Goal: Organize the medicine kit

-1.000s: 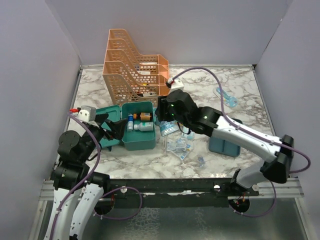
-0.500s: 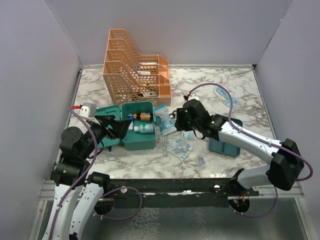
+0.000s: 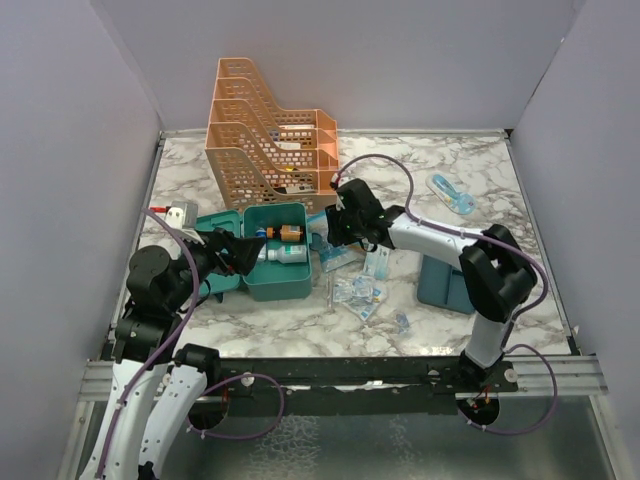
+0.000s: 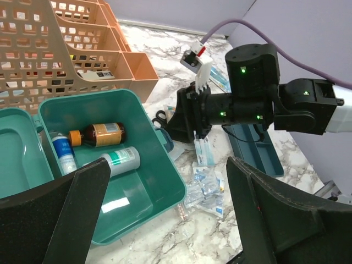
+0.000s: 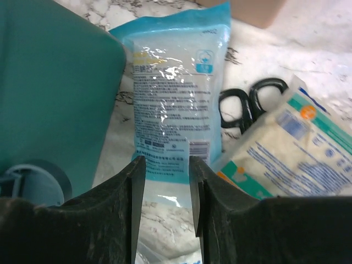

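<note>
The top camera looks steeply down from high behind the near edge, taking in the whole marble desk (image 3: 480, 170) out to its far edge. The left wrist camera sits raised over the left side, facing right and away across the open medicine kit (image 4: 144, 190). The right wrist camera hangs close above a blue packet (image 5: 176, 99) beside the kit's right wall; both appear in all three views.

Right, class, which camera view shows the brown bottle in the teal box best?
The left wrist view: the brown bottle lies close and unblocked. The top view shows the bottle small. The right wrist view shows only the teal box from outside, no bottle.
</note>
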Controlling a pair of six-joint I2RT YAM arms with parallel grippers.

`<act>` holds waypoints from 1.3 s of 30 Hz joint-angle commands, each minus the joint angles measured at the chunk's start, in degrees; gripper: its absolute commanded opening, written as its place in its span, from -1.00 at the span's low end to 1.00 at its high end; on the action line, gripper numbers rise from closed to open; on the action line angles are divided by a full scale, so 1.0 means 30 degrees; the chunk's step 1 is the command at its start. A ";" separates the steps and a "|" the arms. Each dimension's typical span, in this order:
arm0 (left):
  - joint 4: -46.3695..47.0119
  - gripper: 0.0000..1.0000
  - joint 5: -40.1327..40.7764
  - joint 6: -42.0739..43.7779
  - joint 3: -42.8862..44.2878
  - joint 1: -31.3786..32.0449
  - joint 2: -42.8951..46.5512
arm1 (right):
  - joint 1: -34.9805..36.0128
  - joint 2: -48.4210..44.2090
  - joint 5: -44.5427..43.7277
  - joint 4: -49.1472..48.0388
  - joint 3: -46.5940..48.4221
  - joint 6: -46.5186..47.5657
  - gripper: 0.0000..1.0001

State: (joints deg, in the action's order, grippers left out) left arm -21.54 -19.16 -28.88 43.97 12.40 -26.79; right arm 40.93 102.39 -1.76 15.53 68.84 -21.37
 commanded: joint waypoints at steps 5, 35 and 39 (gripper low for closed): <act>0.0738 0.80 0.0978 -0.0100 -0.0621 0.0022 0.0665 | 0.0069 0.3195 0.0319 0.0700 0.3318 0.1620 -0.19; 0.1248 0.70 0.1874 0.0027 -0.1315 0.0015 0.1010 | -0.0188 0.1281 -0.1865 -0.0352 0.1538 0.2142 -0.98; 0.1208 0.70 0.1903 -0.0119 -0.1481 0.0009 0.1173 | -0.0195 -0.0444 -0.1970 -0.1849 0.0298 0.1997 -0.98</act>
State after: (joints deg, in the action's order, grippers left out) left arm -19.38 -14.48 -28.84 40.32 12.40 -24.27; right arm 40.75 107.57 -5.58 15.68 72.71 -14.57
